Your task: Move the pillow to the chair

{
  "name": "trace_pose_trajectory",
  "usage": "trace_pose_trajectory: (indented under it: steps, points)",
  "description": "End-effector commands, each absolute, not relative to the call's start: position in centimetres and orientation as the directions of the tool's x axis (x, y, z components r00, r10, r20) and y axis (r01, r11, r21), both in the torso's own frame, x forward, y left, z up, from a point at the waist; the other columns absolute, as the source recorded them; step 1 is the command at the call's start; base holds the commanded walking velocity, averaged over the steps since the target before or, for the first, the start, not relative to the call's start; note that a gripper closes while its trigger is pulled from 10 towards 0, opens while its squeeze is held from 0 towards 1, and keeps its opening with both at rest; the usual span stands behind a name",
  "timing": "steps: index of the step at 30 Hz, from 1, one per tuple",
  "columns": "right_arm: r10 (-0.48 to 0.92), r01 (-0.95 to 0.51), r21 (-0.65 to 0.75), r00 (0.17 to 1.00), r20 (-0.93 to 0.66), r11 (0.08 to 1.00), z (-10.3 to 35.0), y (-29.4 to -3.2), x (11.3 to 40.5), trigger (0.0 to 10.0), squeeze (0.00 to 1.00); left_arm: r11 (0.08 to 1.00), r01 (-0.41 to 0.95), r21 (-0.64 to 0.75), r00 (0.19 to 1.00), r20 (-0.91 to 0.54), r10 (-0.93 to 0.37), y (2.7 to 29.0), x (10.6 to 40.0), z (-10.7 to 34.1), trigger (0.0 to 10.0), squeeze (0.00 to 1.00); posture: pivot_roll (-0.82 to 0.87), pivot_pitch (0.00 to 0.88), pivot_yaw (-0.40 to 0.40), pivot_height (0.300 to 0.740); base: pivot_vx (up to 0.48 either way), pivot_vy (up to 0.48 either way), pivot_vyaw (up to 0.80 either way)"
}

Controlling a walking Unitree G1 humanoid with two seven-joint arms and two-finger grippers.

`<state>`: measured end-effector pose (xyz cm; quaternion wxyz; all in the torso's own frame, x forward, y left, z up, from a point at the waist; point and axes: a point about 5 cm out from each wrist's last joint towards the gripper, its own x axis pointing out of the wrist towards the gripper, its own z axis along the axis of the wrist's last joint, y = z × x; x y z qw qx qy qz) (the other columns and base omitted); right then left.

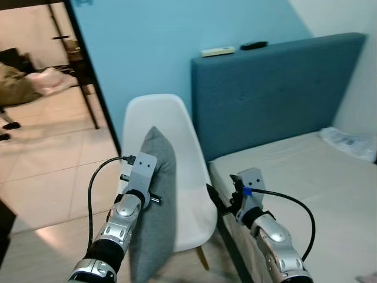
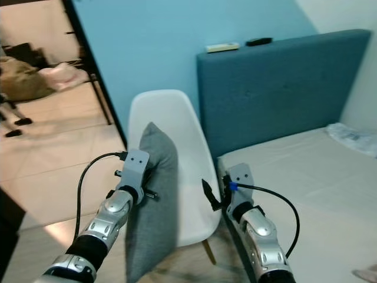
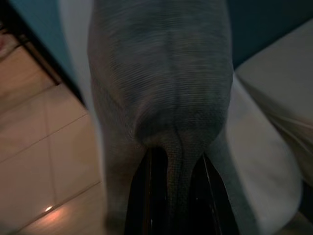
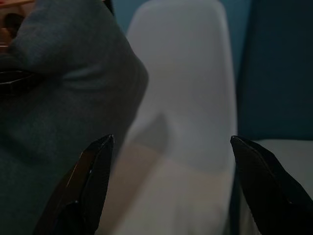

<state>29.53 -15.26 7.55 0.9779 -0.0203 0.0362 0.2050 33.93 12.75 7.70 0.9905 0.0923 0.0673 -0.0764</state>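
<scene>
A grey pillow [image 1: 160, 200] hangs upright on its edge in front of a white shell chair [image 1: 179, 130], its lower end below the seat's front. My left gripper [image 3: 178, 193] is shut on a fold of the pillow's fabric near its upper left side. My right gripper [image 4: 170, 142] stands open beside the chair's right edge, apart from the pillow, with the seat showing between its fingers [image 4: 93, 181].
A bed with a blue headboard [image 1: 277, 88] and beige mattress [image 1: 306, 177] stands tight against the chair's right. Two remotes [image 1: 218, 51] lie on the headboard. A black door frame [image 1: 88, 76] opens left onto a tiled floor [image 1: 53, 165]. A plastic bag [image 1: 350, 141] lies on the bed.
</scene>
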Motion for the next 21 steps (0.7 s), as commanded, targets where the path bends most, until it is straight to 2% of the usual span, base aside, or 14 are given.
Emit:
trace_pose_trajectory:
  steps: [1, 8, 12, 19, 21]
  points:
    - [0.405, -0.408, -0.022, 0.911, -0.081, 0.913, 7.60, -15.12, 29.46, 10.0, 0.00, 0.975, 0.138, 0.172, 0.988, -0.096, -0.123, 13.26, 34.37, 8.80, 10.0, 0.00, -0.15, 0.000, 0.056, 0.740, 0.000, 0.000, 0.78]
    - [0.359, -0.361, -0.017, 0.930, -0.082, 0.932, 7.50, -15.39, 29.61, 10.0, 0.00, 0.975, 0.144, 0.168, 0.987, -0.095, -0.129, 13.31, 34.32, 8.78, 10.0, 0.00, -0.15, 0.000, 0.061, 0.740, 0.000, 0.000, 0.74]
    - [0.319, -0.323, -0.029, 0.943, -0.094, 0.946, 7.30, -15.68, 29.86, 10.0, 0.00, 0.972, 0.167, 0.167, 0.984, -0.092, -0.153, 13.10, 34.21, 8.76, 10.0, 0.00, -0.15, 0.000, 0.063, 0.740, 0.000, 0.000, 0.00]
    - [0.315, -0.318, -0.025, 0.944, -0.095, 0.948, 7.25, -15.62, 29.77, 10.0, 0.00, 0.971, 0.166, 0.169, 0.983, -0.101, -0.151, 13.04, 34.11, 8.56, 10.0, 0.00, -0.15, 0.000, 0.065, 0.740, 0.000, -0.478, 0.00]
    - [0.306, -0.310, -0.027, 0.947, -0.099, 0.950, 7.17, -15.65, 29.74, 10.0, 0.00, 0.979, 0.149, 0.140, 0.987, -0.086, -0.138, 13.12, 34.18, 8.73, 10.0, 0.00, -0.15, 0.000, 0.065, 0.740, 0.000, 0.000, 0.00]
